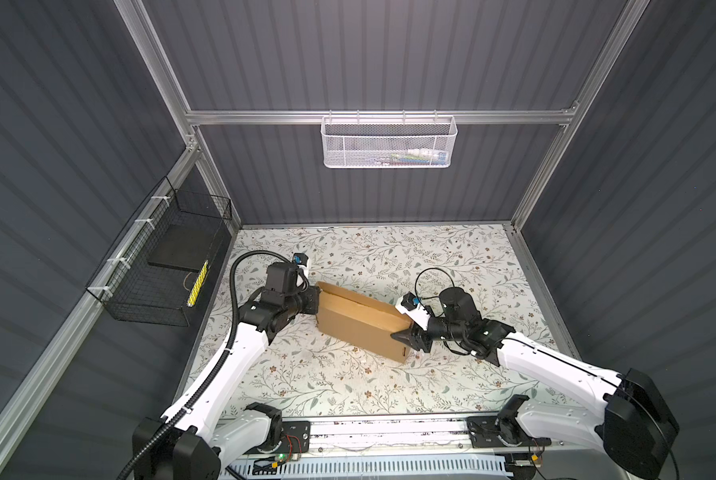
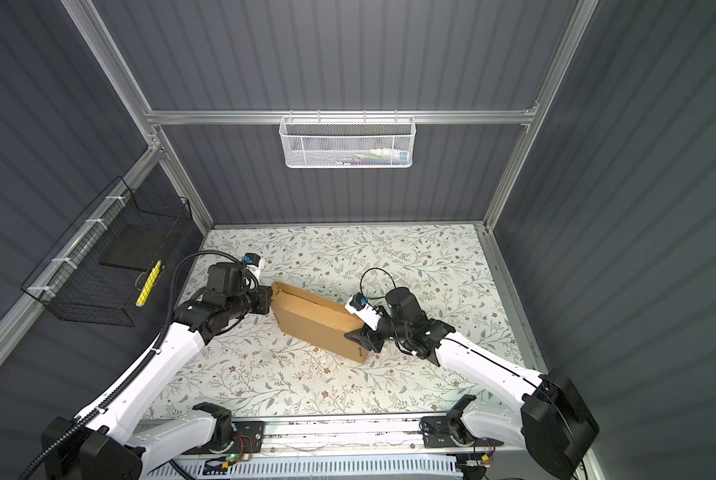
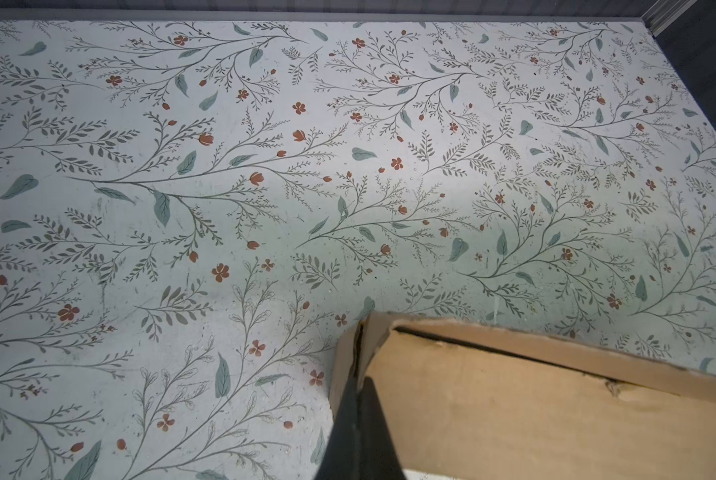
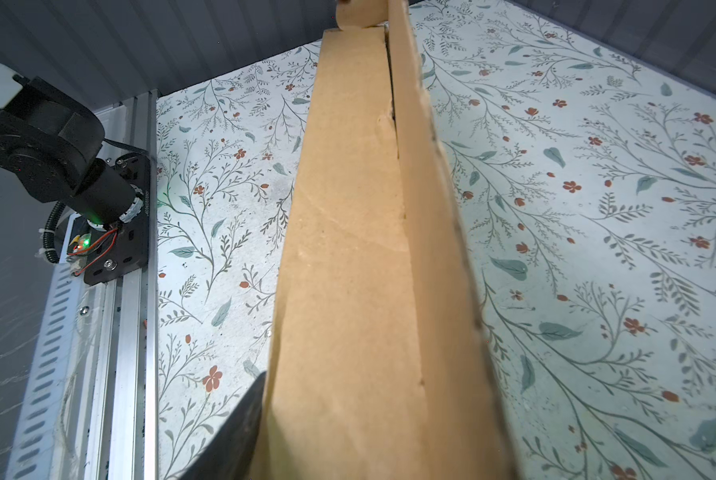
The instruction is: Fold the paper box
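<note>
Closest to you is the aluminium rail (image 1: 389, 430) along the near edge, where both arm bases are bolted, and past that it's all floral tabletop (image 1: 348, 386). The paper box (image 1: 360, 324) sits about mid-table in both top views. It's skewed, with its left end further back and its right end nearer you. It's mostly folded into a shallow box, but the far long flap stands a bit proud and there's a dark gap along that seam. Your left gripper (image 1: 317, 302) is at the box's left end. In the left wrist view the fingers (image 3: 360, 428) are squeezed right together at that end corner (image 3: 348, 353), and I can't make out any cardboard between them. Your right gripper (image 1: 404, 336) is over the box's right end with its jaws partway apart. In the right wrist view one finger (image 4: 239, 424) is up against the near side of the box (image 4: 339, 249) and the other is hidden behind cardboard, so I honestly can't tell if it's actually clamping. The black wire basket (image 1: 160, 270) hangs on the left wall and the white mesh basket (image 1: 389, 141) is on the far rail, both well away from the box.
</note>
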### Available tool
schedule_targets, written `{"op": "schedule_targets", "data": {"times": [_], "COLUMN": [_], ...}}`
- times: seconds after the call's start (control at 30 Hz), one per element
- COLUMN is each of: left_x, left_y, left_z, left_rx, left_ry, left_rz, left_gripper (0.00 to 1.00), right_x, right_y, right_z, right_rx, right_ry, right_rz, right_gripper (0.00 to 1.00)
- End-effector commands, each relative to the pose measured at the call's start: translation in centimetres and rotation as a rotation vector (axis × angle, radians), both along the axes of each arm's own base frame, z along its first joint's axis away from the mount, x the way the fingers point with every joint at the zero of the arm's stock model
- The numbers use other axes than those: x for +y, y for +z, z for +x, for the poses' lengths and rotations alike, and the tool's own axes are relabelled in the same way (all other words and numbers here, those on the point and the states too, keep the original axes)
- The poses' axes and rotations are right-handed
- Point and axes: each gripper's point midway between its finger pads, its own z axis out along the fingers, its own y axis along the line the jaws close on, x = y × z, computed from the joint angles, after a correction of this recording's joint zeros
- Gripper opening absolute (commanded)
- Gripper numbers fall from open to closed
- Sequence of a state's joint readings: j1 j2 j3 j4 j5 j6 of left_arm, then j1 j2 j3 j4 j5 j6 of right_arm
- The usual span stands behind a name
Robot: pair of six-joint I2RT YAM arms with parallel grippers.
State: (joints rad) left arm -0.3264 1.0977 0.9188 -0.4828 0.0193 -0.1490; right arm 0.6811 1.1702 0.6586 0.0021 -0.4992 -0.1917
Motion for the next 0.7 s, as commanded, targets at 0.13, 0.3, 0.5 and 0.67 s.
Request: {"op": "schedule_targets", "data": {"times": [0.13, 0.3, 0.5, 0.67], "left_x": [1.2, 1.3, 1.3, 1.3], "left_y": [-2.6, -2.8, -3.0, -2.8], "left_z": [-1.5, -1.7, -1.8, -1.7], "left_rx": [0.07, 0.073, 0.072, 0.069], "left_ry": [0.004, 0.004, 0.017, 0.023], "left_rz": [0.071, 0.069, 0.057, 0.054], "left_gripper": [0.0, 0.0, 0.0, 0.0], "right_x": [-0.1, -0.1, -0.2, -0.4], "right_y": [-0.1, 0.0, 0.7, 1.5], "right_z": [-0.2, -0.1, 0.2, 0.3], "right_rx": [0.023, 0.022, -0.002, -0.027], "right_ry": [0.01, 0.005, -0.017, -0.035], "right_rz": [-0.02, -0.02, 0.003, 0.019], "right_gripper": [0.4, 0.42, 0.52, 0.6]}}
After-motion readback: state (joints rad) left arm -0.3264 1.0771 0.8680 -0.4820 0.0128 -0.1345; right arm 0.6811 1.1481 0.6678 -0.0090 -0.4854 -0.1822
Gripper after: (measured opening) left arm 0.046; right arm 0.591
